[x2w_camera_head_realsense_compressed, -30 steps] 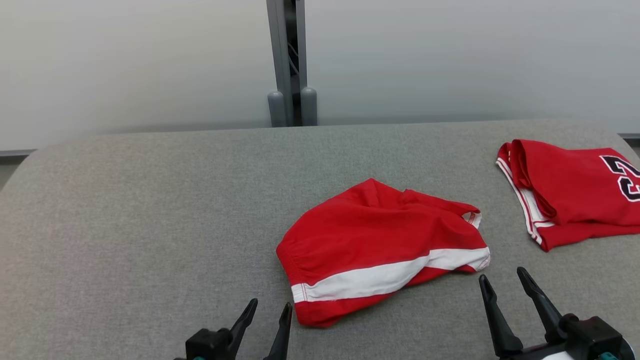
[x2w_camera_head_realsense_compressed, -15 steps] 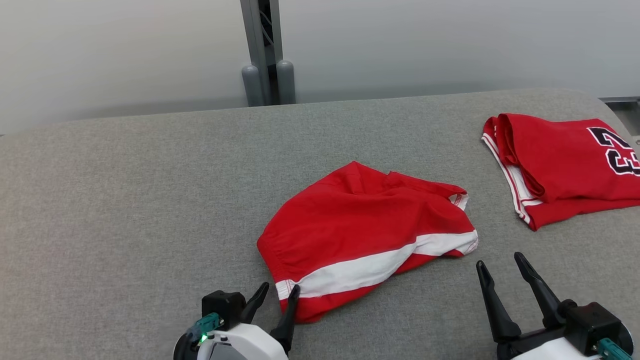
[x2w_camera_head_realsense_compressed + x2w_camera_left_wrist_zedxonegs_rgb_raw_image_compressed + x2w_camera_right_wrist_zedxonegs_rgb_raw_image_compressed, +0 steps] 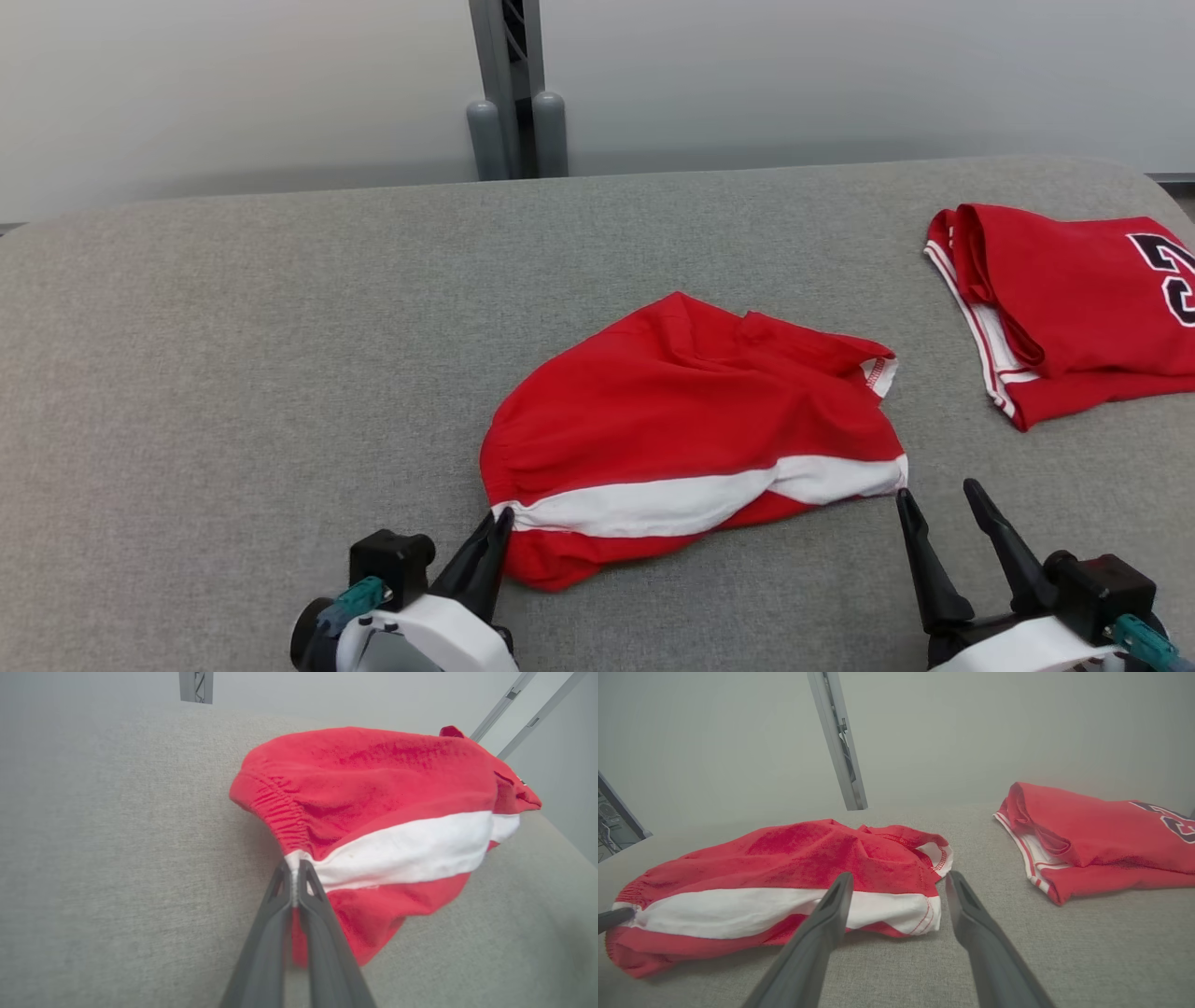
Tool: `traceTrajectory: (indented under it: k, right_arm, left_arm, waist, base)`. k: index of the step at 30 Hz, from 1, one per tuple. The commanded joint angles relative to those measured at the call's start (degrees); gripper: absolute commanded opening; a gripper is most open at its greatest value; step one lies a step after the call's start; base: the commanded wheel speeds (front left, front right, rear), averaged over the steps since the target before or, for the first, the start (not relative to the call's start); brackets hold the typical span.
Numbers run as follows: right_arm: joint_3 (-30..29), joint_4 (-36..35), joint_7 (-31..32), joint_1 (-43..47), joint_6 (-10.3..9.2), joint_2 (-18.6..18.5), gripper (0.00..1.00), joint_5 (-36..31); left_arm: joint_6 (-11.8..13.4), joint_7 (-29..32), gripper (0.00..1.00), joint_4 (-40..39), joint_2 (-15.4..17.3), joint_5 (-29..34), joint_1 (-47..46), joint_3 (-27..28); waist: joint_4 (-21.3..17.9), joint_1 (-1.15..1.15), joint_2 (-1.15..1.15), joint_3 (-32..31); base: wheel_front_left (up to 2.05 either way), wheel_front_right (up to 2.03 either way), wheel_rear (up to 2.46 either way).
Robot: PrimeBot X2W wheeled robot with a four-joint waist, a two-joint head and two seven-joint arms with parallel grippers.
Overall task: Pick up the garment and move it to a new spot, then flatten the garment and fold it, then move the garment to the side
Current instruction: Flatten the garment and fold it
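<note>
The red garment (image 3: 681,420) with a white stripe is bunched up near the middle of the grey tabletop (image 3: 233,373), a bit toward the front edge. Its left end, where the stripe stops, is pinched by the closed left hand (image 3: 501,518). The right hand (image 3: 936,492) is held wide open with nothing in it, just beside the garment's right end, and a folded red shirt (image 3: 1074,308) is laid by the right edge, well apart.
</note>
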Motion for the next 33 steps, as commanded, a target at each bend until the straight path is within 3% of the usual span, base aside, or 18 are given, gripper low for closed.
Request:
traceTrajectory:
  k: [1,10,19,22,23,29,33]
  right_arm:
    - [0.0,0.9,-0.3,-0.6,0.01,-0.2,1.0,0.8]
    - [7.6,17.8,-0.3,-8.1,0.01,-2.9,1.0,10.5]
    - [9.8,21.2,-0.3,-9.3,0.01,-4.7,1.0,12.9]
    - [11.7,21.8,-0.1,-10.0,0.01,-5.1,0.19,13.6]
    - [12.3,21.8,-0.1,-10.2,0.01,-5.3,0.0,13.8]
    - [12.0,18.1,-0.2,-11.0,0.01,-7.4,0.0,14.6]
    - [9.1,12.0,-0.2,-10.0,0.01,-8.9,0.0,15.1]
  left_arm:
    - [0.3,-0.4,0.0,-0.4,0.6,0.4,0.6,0.2]
    - [1.5,-1.1,0.0,-5.2,3.0,0.6,1.4,1.3]
    - [2.4,-2.1,0.0,-6.3,2.9,0.8,1.2,1.3]
    - [2.5,-2.5,0.0,-6.4,3.2,0.6,1.0,1.6]
    - [2.6,-2.8,0.0,-6.5,3.3,0.7,0.8,1.7]
    - [0.8,-4.7,0.0,-7.7,4.8,1.8,-0.1,1.4]
    - [-2.2,-5.3,0.0,-10.5,6.9,1.5,-0.9,1.1]
  waist:
    - [0.5,0.0,0.0,0.2]
    - [4.0,0.0,0.0,1.1]
    - [4.8,0.0,0.0,2.3]
    - [4.7,0.0,0.0,2.7]
    - [4.6,0.0,0.0,2.8]
    - [3.9,0.0,0.0,2.5]
    - [3.3,0.0,0.0,1.3]
  base:
    - [0.0,0.0,0.0]
    - [0.0,0.0,0.0]
    - [0.0,0.0,0.0]
    - [0.0,0.0,0.0]
    - [0.0,0.0,0.0]
    - [0.0,0.0,0.0]
    - [0.0,0.0,0.0]
